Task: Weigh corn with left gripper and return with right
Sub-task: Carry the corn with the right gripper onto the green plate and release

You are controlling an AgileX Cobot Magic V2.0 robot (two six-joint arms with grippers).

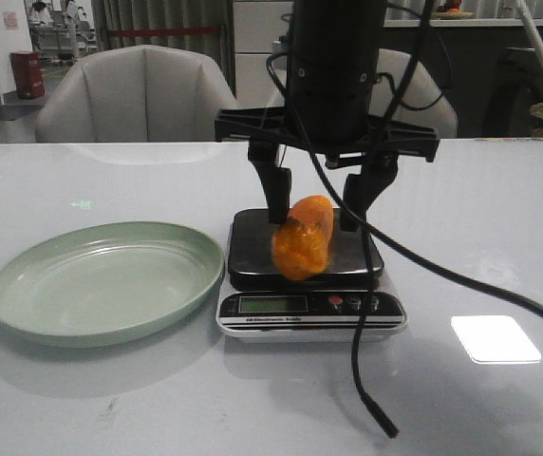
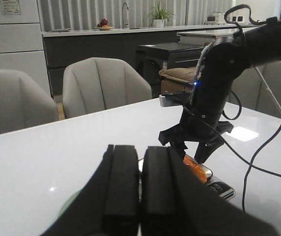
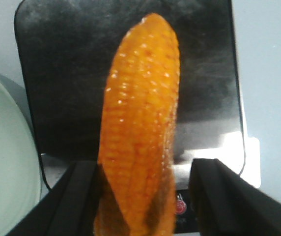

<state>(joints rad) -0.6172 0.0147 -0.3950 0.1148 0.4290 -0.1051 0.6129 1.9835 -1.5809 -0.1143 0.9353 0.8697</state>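
Observation:
The orange-yellow corn (image 1: 303, 237) lies on the dark platform of the scale (image 1: 252, 249), its near end over the platform's front edge. My right gripper (image 1: 317, 211) hangs straight over it, open, one finger on each side of the cob. In the right wrist view the corn (image 3: 140, 123) stands between the fingers (image 3: 76, 196); the left finger is at the cob, the right one is clear of it. My left gripper (image 2: 140, 196) is shut and empty, off to the side, and out of the front view. From it I see the corn (image 2: 195, 168) under the right arm (image 2: 207, 113).
A shallow green plate (image 1: 101, 280) sits on the white table just left of the scale, also showing in the right wrist view (image 3: 3, 162). A black cable (image 1: 357, 361) hangs from the right arm over the scale's front. Chairs stand behind the table.

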